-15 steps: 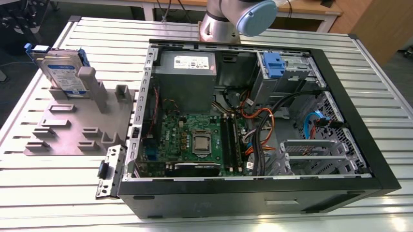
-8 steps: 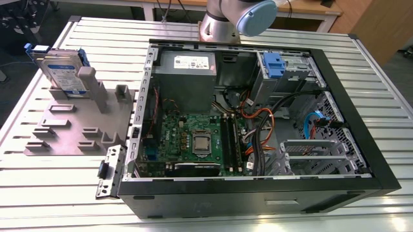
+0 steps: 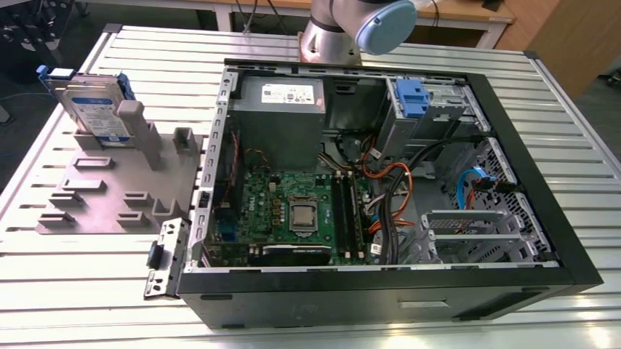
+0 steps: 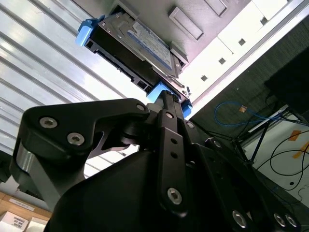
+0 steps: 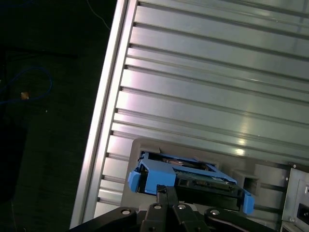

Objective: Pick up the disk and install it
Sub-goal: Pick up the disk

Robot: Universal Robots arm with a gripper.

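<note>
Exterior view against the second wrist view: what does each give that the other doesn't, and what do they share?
Exterior view gives: the open computer case with its motherboard, at the exterior view's right of the fixture. Second wrist view gives: the gripper close to one blue rail of the disk, and cables on the floor past the table edge. Both: the disk standing on edge in the grey fixture on the slatted table, not yet in the case.

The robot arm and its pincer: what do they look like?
The arm is a silver-grey metal tube with a pale blue round cap at its joint. The pincer, in both wrist views, is matte black bars with silver screws.
</note>
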